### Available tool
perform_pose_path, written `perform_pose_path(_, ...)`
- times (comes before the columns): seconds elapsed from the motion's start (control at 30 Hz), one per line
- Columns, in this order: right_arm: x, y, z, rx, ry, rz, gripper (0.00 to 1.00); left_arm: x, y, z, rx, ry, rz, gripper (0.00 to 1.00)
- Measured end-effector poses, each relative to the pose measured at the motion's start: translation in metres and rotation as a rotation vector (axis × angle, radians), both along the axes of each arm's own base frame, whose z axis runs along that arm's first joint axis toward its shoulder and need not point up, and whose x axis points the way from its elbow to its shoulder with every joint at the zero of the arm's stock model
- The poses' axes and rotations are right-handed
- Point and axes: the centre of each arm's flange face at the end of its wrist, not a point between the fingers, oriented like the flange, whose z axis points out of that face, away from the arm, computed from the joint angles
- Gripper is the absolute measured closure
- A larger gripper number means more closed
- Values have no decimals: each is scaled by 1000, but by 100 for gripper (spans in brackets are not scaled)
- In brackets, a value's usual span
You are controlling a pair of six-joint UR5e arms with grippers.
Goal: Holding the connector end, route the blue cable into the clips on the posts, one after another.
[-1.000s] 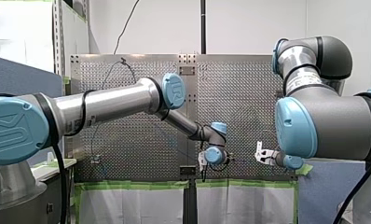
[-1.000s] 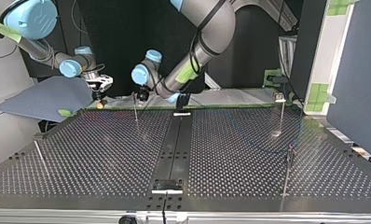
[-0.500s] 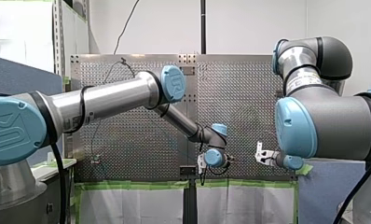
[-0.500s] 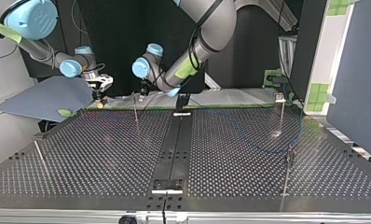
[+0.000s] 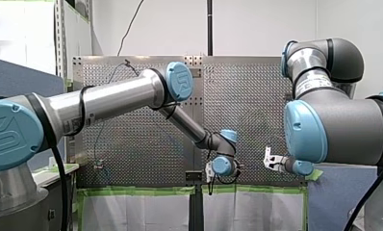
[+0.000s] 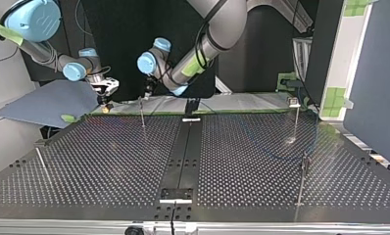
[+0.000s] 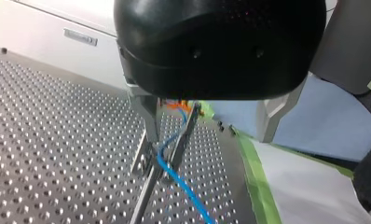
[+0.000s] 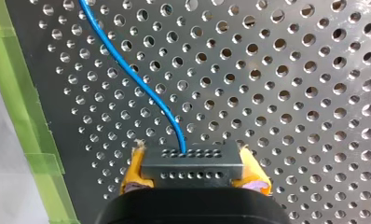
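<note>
My right gripper point(image 8: 193, 179) has its yellow pads shut on a grey connector block point(image 8: 193, 163). The blue cable point(image 8: 127, 70) leaves the block and runs away over the perforated plate. In the left wrist view the blue cable point(image 7: 183, 184) passes through the clip point(image 7: 181, 135) on top of a thin metal post. My left gripper point(image 7: 209, 137) hangs over that post with its metal fingers point(image 7: 148, 116) wide apart, holding nothing. In the top view my left gripper point(image 6: 147, 94) sits just above the post point(image 6: 142, 112) at the far edge, and my right gripper point(image 6: 105, 95) is to its left.
Three more thin posts stand on the perforated table point(image 6: 109, 161): one at the far right point(image 6: 297, 117), one at the near right point(image 6: 302, 181), one leaning at the near left point(image 6: 41, 164). Green tape point(image 7: 256, 186) lines the table edge. A blue-grey panel point(image 6: 46, 103) lies beyond the corner.
My left arm's wrist has risen a little away from the post in the top view, and its elbow has lifted in the front view. My right arm and the connector have not moved.
</note>
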Motion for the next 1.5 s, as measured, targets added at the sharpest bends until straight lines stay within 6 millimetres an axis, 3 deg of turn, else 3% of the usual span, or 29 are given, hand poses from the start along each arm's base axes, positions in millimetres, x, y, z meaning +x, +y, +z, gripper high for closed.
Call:
perform_pose_path(0.33, -1, 0, -2, 3, -1, -2, 100, -3, -10, 21, -27, -31, 1, 2)
perform_pose_path(1.5, -3, 1, -4, 7, -4, -1, 100, -10, -12, 22, -15, -16, -23, 2)
